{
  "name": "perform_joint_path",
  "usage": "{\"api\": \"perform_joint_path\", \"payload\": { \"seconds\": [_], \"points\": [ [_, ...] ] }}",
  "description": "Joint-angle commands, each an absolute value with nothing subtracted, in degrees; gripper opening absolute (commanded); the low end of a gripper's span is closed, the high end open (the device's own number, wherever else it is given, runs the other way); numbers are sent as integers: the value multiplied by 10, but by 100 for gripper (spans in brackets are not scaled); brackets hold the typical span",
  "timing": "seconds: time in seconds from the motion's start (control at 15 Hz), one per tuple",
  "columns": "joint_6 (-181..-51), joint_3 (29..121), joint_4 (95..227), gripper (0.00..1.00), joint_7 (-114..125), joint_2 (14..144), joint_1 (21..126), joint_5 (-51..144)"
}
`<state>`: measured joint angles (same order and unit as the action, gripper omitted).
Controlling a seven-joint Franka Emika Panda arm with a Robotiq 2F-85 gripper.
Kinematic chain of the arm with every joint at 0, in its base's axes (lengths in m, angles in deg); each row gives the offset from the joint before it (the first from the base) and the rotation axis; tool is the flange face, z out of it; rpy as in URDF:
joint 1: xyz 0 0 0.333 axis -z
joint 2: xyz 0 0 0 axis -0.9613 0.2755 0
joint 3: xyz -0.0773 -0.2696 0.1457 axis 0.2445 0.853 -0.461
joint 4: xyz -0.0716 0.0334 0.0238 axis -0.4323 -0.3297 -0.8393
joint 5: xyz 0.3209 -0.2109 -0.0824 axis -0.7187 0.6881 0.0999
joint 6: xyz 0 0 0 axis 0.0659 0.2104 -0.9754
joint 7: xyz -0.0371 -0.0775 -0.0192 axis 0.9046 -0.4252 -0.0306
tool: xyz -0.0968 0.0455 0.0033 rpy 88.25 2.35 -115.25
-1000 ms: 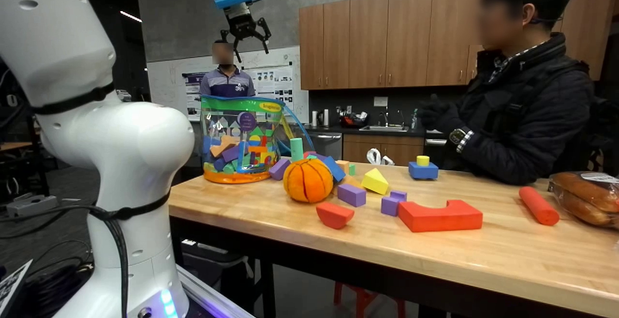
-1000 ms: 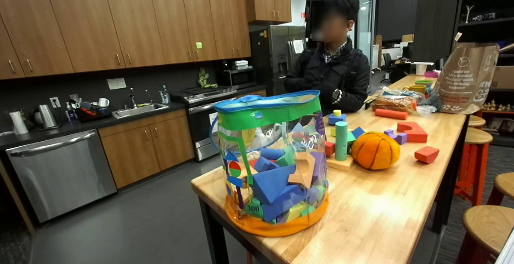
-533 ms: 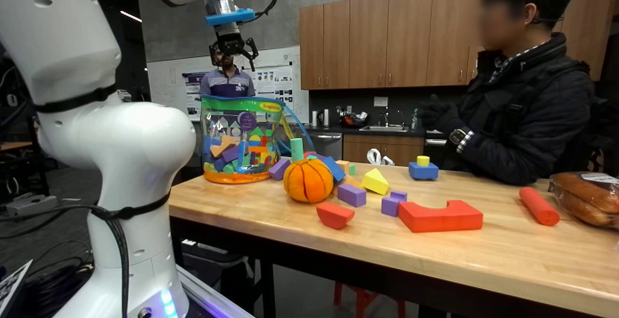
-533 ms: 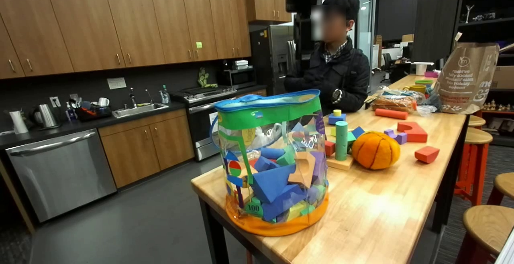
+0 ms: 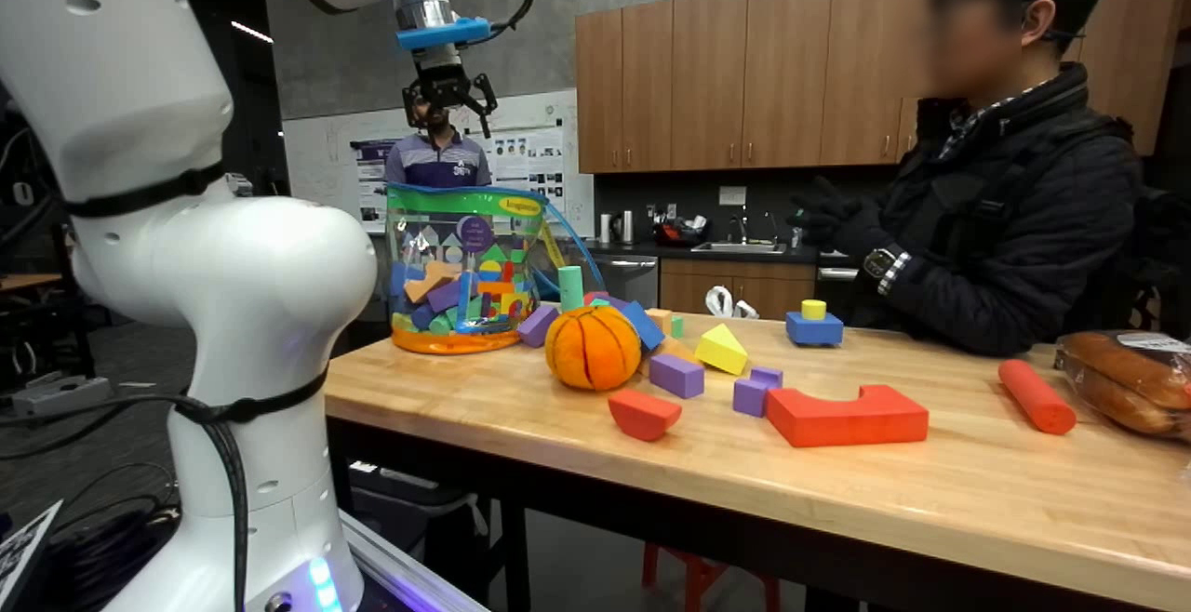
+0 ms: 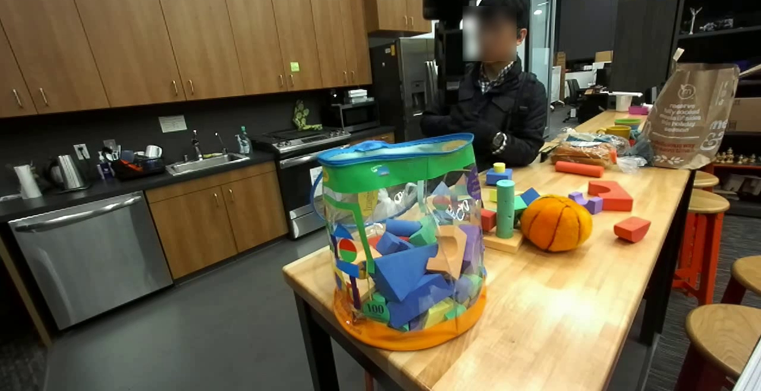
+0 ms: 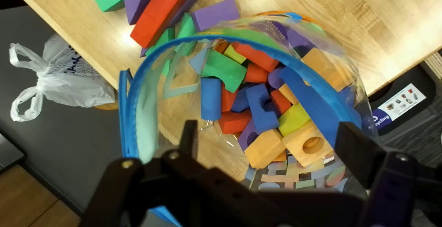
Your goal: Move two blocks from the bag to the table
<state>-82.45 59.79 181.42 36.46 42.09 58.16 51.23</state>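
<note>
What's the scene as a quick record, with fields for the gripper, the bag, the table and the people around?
gripper: open, above the bag, holding nothing
bag: on the table, clear plastic, upright, top open
inside bag: mixed-colour blocks, including a blue cylinder and a holed orange block
table: light wood; bears an orange ball, red arch block, red cylinder, other loose blocks
people: one in a dark jacket at the table, another in a striped shirt farther back
</note>
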Motion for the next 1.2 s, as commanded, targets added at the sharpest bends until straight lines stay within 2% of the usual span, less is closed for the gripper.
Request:
{"api": "perform_joint_path", "payload": {
  "seconds": [0.0, 0.53, 0.8, 1.13],
  "points": [
    [-833, 610, 1826, 100, 368, 413, 582, 499],
    [-898, 612, 1821, 100, 364, 445, 581, 477],
    [-938, 598, 1792, 100, 358, 496, 586, 507],
    [-925, 585, 1743, 100, 381, 574, 582, 510]
  ]
}}
